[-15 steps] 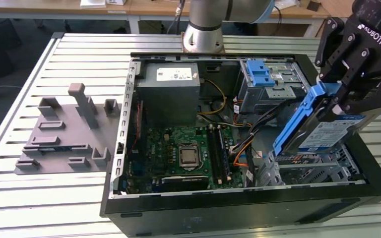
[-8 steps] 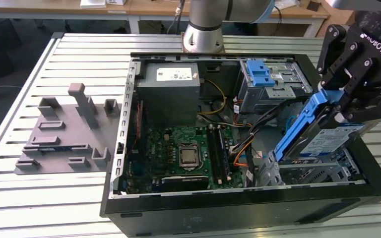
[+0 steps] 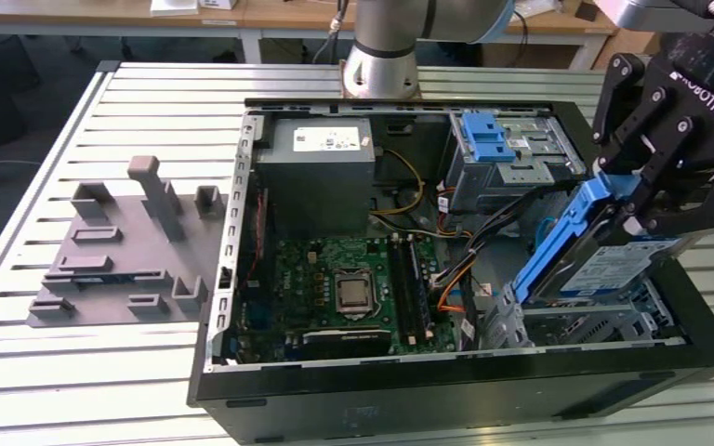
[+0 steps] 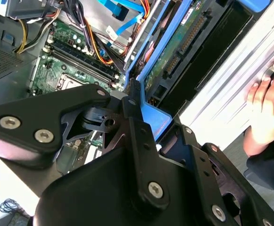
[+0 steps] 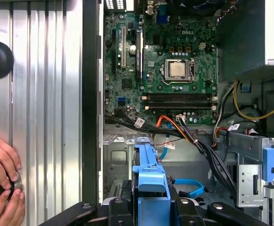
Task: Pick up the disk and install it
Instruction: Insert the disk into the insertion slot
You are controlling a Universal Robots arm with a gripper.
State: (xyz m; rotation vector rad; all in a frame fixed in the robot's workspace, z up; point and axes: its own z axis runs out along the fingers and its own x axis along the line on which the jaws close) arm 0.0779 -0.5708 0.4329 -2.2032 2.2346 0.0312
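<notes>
The gripper [image 3: 636, 216] was clamped on the blue bracket [image 3: 564, 243] of the disk [image 3: 608, 268], judged rigid, moderately heavy and shock-sensitive, best held by that bracket rather than its smooth faces.

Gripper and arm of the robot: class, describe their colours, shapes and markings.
The gripper is matt black, built of angular linked plates fastened with silver screws, with white lettering on its body. The arm is a silver-grey round tube with a pale blue joint cap.

One disk [image 3: 612, 268], one computer case [image 3: 456, 395], two hands [image 5: 0, 162] [image 5: 7, 209].
</notes>
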